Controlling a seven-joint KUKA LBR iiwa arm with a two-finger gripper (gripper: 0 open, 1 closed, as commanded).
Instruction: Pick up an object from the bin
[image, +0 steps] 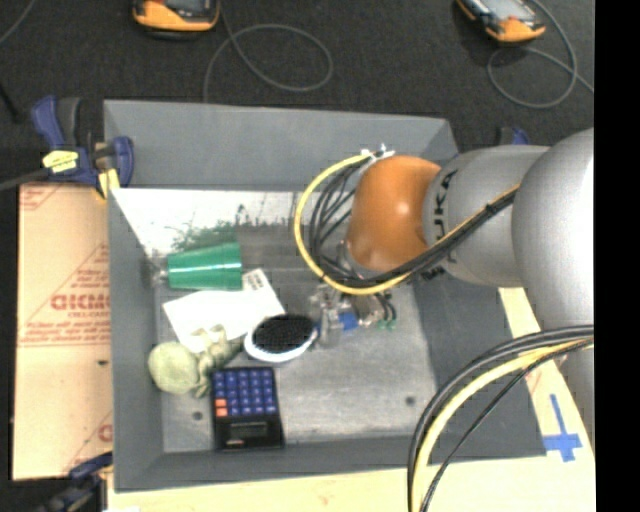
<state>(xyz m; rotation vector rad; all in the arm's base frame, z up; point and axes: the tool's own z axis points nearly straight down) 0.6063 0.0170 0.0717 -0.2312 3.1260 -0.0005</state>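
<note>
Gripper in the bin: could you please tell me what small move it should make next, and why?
Probably a short shift toward the view's left, to centre the gripper over the round black brush. The gripper now hangs above bare bin floor, just off the brush's right edge. The brush is the nearest thing; the calculator and green cup lie farther off.

The grey metal bin (350, 395) carries its things on the left half of its floor. A green cup (205, 270) lies on its side at upper left, a white card (222, 310) just below it. A black oval brush (282, 335) overlaps the card's right edge. A pale green soft toy (173, 367) and a dark blue calculator (245, 400) sit lower left.
</note>
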